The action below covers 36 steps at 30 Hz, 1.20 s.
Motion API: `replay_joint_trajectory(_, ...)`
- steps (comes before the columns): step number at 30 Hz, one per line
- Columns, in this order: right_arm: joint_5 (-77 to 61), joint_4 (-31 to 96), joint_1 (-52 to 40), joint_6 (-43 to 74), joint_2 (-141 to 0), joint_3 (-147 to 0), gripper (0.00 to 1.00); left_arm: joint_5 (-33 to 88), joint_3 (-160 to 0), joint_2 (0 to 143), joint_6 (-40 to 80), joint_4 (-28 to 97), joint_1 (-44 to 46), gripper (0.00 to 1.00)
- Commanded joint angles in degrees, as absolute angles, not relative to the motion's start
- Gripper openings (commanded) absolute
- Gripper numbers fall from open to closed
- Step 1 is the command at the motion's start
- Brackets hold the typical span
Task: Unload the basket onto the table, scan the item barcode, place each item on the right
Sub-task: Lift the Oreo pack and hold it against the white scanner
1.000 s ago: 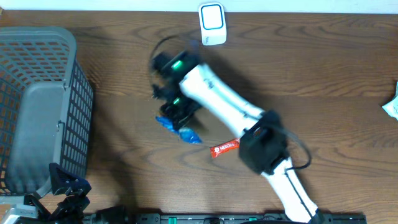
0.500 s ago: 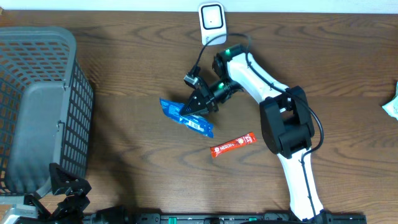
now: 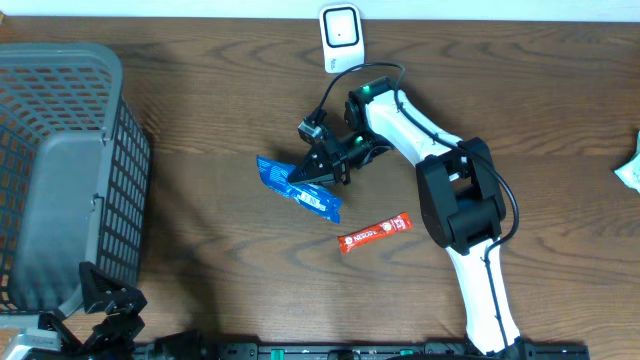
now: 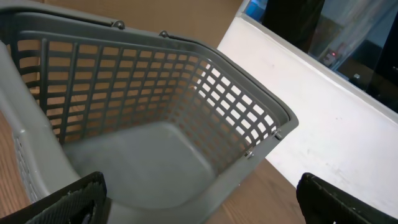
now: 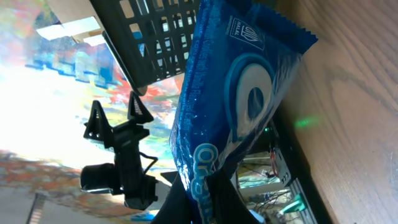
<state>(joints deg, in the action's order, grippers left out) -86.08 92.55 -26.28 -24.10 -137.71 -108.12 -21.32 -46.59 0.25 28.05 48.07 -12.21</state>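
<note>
A blue Oreo snack packet hangs tilted just above the table's middle, pinched near its middle by my right gripper, which is shut on it. In the right wrist view the blue packet rises from between the black fingers, printed face toward the camera; no barcode shows there. The white barcode scanner stands at the table's far edge, above and right of the packet. My left gripper rests at the front left, open and holding nothing, its fingertips wide apart over the basket.
A large grey mesh basket fills the left side; it also fills much of the left wrist view. A red snack bar lies on the table in front of the packet. Something white shows at the right edge.
The right arm has swung back to the right and turned, carrying the blue packet with it; over the last half second it barely shifted. The left arm has not moved.
</note>
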Motion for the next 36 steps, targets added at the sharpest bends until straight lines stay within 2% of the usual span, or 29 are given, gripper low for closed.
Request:
replay_joint_trajectory(1,-88.77,93.08,-26.20,-33.80,-136.14,-108.42,0.01,-21.67,-46.72,0.21,27.07,48.01,-12.03,0.98)
replay_joint_trajectory(5,-87.05,96.27,-26.37,-40.62,-135.15,-110.28,0.01,-21.67,-46.72,0.21,27.05,48.01,-12.03,0.98)
replay_joint_trajectory(8,-79.22,94.74,-27.03,-41.06,-134.06,-113.16,0.02,-21.67,-46.72,0.21,27.07,48.01,-12.03,0.98)
replay_joint_trajectory(11,-65.95,87.66,-27.38,-30.48,-134.02,-117.47,0.02,-21.67,-46.72,0.21,27.07,48.01,-12.03,0.98)
replay_joint_trajectory(13,-46.37,76.93,-27.73,-12.95,-134.02,-120.18,0.02,-21.67,-46.72,0.21,27.07,48.01,-12.03,0.98)
replay_joint_trajectory(16,-23.75,65.65,-28.18,-4.69,-134.02,-122.72,0.01,-21.67,-46.72,0.21,27.07,48.01,-12.03,0.98)
replay_joint_trajectory(22,-16.36,51.72,-26.57,-2.70,-134.21,-123.07,0.01,-21.67,-46.72,0.21,27.07,48.01,-12.03,0.98)
replay_joint_trajectory(29,0.36,30.70,-25.78,-2.17,-134.74,-123.07,0.01,-21.67,-46.72,0.21,27.07,48.01,-12.03,0.98)
replay_joint_trajectory(36,3.07,10.85,-24.08,-4.10,-136.40,-123.07,0.01,-21.67,-46.72,0.21,27.05,48.01,-12.03,0.98)
